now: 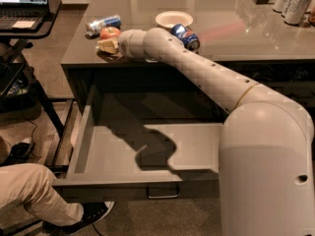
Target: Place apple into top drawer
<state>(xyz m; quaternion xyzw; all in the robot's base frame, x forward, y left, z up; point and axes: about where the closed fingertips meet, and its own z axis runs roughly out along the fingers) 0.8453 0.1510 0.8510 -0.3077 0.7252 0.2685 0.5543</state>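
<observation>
The gripper (107, 45) sits at the end of the arm (206, 73), low over the near left corner of the counter (236, 43). Its tip points away from the robot's body, toward the counter's left end. Whether it is spread or closed cannot be told from this view, nor whether it has a hold on anything. The apple (110, 32) lies just beyond the gripper on the far side, resting on the counter and either touching the tip or a hair off it; which of the two is not clear. Just past the apple, farther from the gripper, a blue soda can (103, 23) lies on its side — close enough that a push forward would likely nudge it. A white bowl (173, 18) and a second can (186, 36) sit behind the arm, to the gripper's rear. The top drawer (123, 187) stands pulled out below the gripper and toward the viewer, and the arm's shadow falls across its floor. By my reading the pale piece in front of the apple is not yet secured — the coming move turns on closing on it, then carrying it back and down.
</observation>
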